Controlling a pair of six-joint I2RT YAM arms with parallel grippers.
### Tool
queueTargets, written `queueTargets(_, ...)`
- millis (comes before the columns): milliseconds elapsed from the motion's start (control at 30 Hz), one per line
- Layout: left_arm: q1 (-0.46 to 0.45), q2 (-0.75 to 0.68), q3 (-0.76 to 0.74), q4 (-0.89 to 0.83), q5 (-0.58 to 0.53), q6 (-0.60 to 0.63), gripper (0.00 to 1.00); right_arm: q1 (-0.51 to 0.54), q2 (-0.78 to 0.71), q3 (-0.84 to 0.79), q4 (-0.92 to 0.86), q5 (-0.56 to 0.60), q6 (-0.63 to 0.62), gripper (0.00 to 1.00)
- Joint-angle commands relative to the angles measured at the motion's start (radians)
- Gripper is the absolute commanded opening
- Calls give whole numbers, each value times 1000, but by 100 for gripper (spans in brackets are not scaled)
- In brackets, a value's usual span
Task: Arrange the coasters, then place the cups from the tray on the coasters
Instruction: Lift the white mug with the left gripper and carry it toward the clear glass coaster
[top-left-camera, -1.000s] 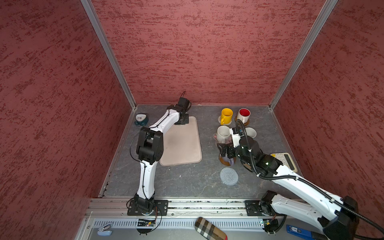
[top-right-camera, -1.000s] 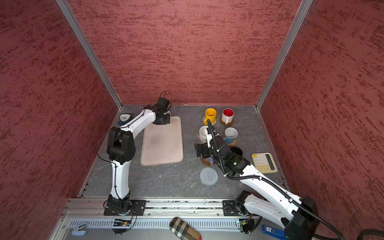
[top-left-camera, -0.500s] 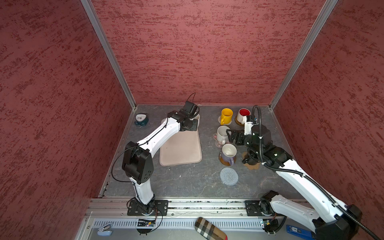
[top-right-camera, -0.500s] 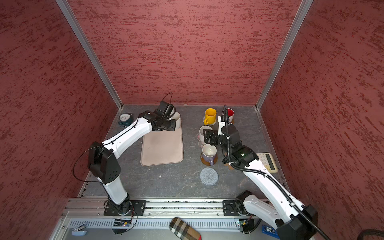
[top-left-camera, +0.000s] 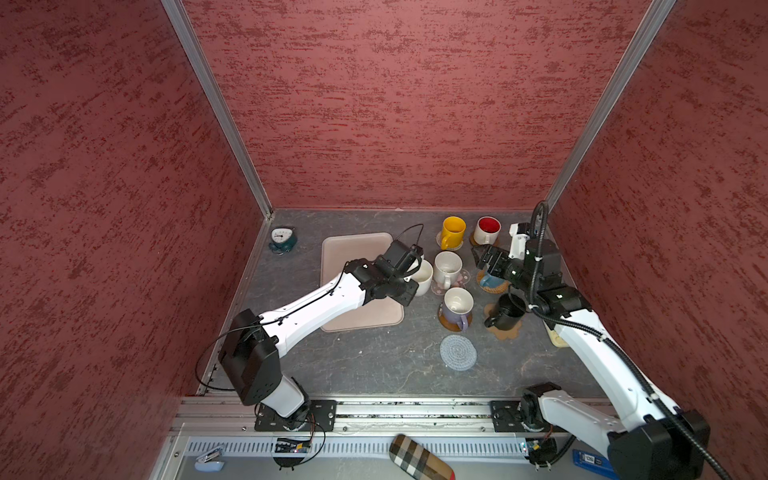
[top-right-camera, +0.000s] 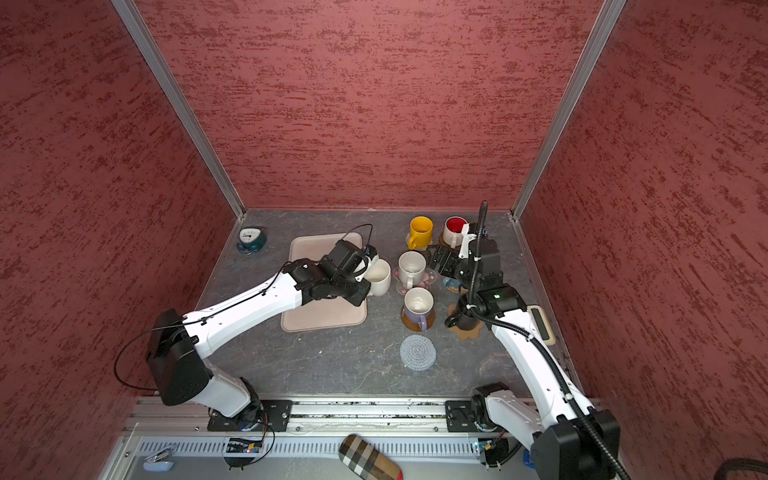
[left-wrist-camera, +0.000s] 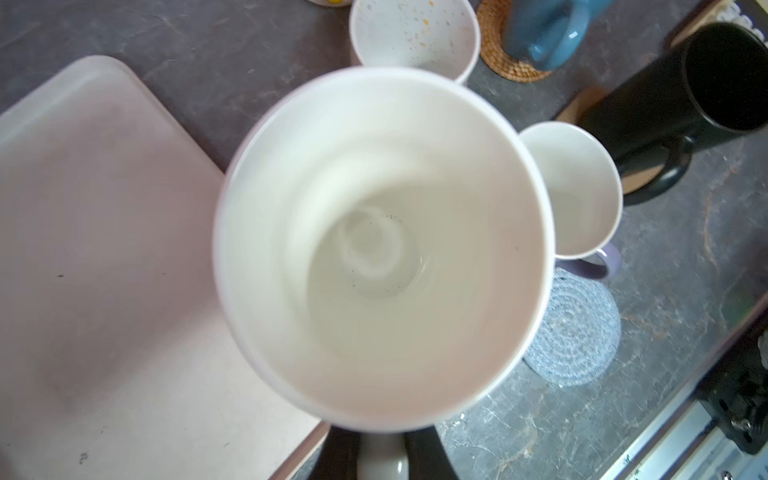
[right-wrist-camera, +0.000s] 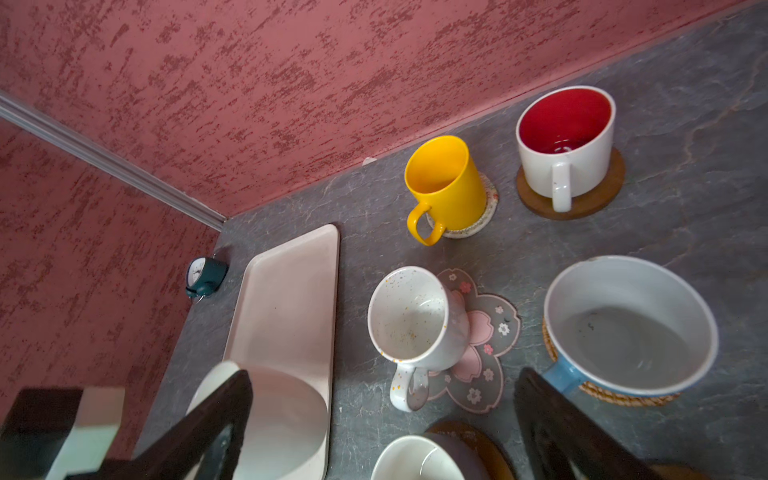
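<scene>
My left gripper (left-wrist-camera: 382, 451) is shut on the handle of a plain white cup (top-left-camera: 424, 276), held above the right edge of the beige tray (top-left-camera: 353, 249). My right gripper (top-left-camera: 484, 255) hangs open above the blue cup (right-wrist-camera: 627, 328) on its rattan coaster (top-left-camera: 496, 287). A grey-blue crochet coaster (top-left-camera: 458, 352) lies bare near the front. On coasters stand the yellow cup (top-left-camera: 453, 230), the red-lined cup (top-left-camera: 487, 229), a speckled white cup (top-left-camera: 448, 266) on the pink flower, the lavender cup (top-left-camera: 457, 305) and the black cup (top-left-camera: 507, 311).
A teal alarm clock (top-left-camera: 282, 239) stands in the far left corner. A calculator (top-right-camera: 540, 324) lies partly under my right arm by the right wall. Red walls close three sides. A plaid case (top-left-camera: 419, 459) lies past the front rail.
My left arm has carried the white cup from the tray's far end toward its right edge. My right gripper has left the lavender cup on its brown coaster and drawn back.
</scene>
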Motion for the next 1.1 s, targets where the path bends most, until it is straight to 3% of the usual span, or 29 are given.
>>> queueTargets(0, -32, -64, -36, 124, 46, 36, 0, -44, 16, -5, 66, -55, 20, 99)
queueTargets(167, -76, -89, -95, 155, 132, 56, 0, -105, 46, -8, 96, -84, 20, 99)
queueTargets(533, -167, -115, -193, 247, 195, 87, 0, -179, 103, -12, 174, -133, -3, 99)
queueTargets(1067, -290, -50, -205, 259, 186, 127, 0, -207, 133, -17, 202, -172, 13, 99)
